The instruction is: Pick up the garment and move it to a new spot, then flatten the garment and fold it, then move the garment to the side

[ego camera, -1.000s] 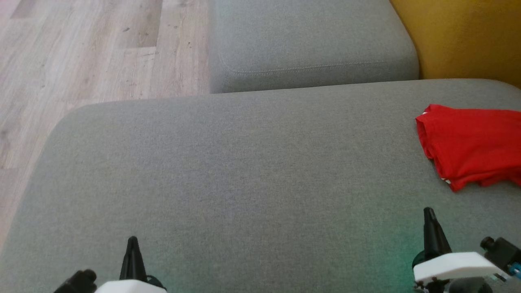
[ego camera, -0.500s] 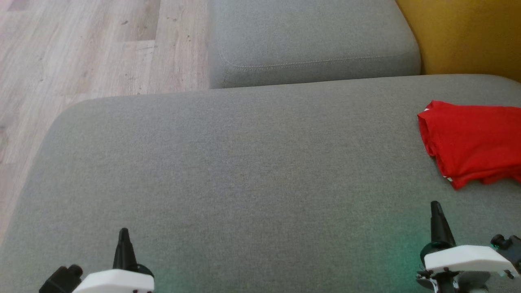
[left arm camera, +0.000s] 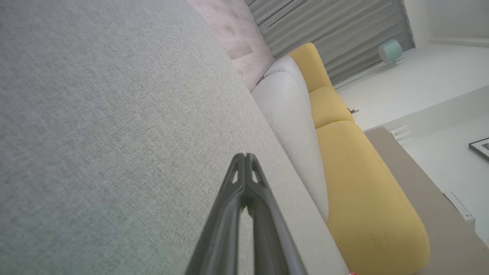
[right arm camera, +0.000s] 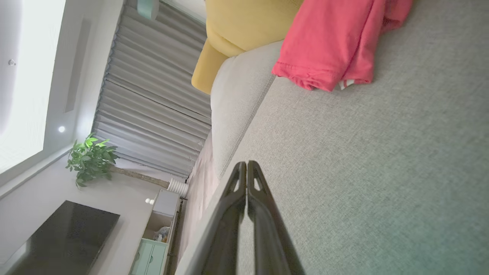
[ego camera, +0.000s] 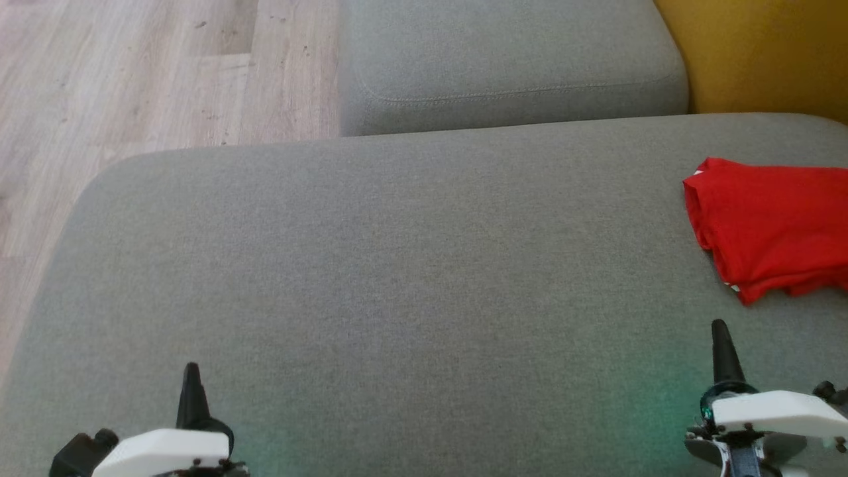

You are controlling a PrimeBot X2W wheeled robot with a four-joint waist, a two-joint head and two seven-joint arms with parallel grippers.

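Note:
The garment (ego camera: 772,225) is a red shirt lying folded at the right edge of the grey couch seat (ego camera: 397,265), partly cut off by the picture's edge. In the right wrist view the garment (right arm camera: 336,42) lies ahead of the fingers, apart from them. My right gripper (ego camera: 719,326) is shut and empty at the lower right, just below the garment's near corner. Shut and empty too, my left gripper (ego camera: 191,368) sits at the lower left, far from the cloth. Both pairs of fingertips meet in the wrist views: left gripper (left arm camera: 244,156), right gripper (right arm camera: 244,163).
A second grey cushion (ego camera: 503,59) lies beyond the seat, with a yellow cushion (ego camera: 762,53) at the upper right. Wooden floor (ego camera: 132,73) runs along the left, past the seat's rounded left edge. The broad middle of the seat is bare fabric.
The head camera has shifted, so the scene slid slightly. Both grippers rose a little in the picture and spread outward, staying shut. The garment lies as before.

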